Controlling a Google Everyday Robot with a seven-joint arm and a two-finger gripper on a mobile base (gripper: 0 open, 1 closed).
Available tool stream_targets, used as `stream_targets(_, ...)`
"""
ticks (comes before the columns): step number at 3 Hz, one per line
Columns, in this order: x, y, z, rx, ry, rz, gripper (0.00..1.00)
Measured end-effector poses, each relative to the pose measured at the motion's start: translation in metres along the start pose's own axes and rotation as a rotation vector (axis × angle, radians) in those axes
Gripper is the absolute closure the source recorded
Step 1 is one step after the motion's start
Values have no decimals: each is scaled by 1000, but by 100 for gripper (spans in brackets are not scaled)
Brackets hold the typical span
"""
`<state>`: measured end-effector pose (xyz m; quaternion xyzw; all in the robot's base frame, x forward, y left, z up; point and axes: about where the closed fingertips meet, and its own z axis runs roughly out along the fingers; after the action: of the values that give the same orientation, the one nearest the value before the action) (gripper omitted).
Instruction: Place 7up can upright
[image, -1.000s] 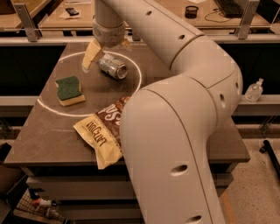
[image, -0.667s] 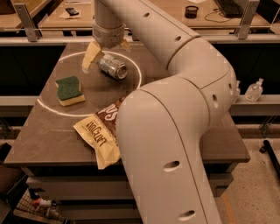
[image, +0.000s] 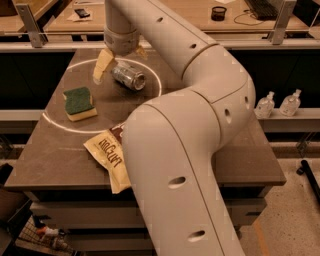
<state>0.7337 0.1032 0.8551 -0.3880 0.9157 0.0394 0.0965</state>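
Observation:
The 7up can (image: 130, 76) is a silvery can lying on its side on the dark table (image: 55, 155), inside a white painted circle, with its shiny round top facing front right. My gripper (image: 121, 66) hangs from the wrist directly over the can's far end. Its fingers are spread open: the cream left finger (image: 102, 65) reaches down just left of the can, and the right finger (image: 141, 51) shows only partly behind it. The can is not lifted.
A green and yellow sponge (image: 78, 103) lies left of the can. A cream and brown chip bag (image: 109, 156) lies near the front, partly behind my arm. Two small bottles (image: 265, 105) stand on a shelf to the right.
My arm's elbow has shifted slightly. The gripper stays over the can with little movement, and the can lies where it was.

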Motion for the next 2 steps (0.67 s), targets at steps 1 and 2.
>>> stream_targets(1, -3, -4, 3, 10, 9, 28, 0)
stream_targets(2, -3, -11, 3, 25, 11, 77, 0)
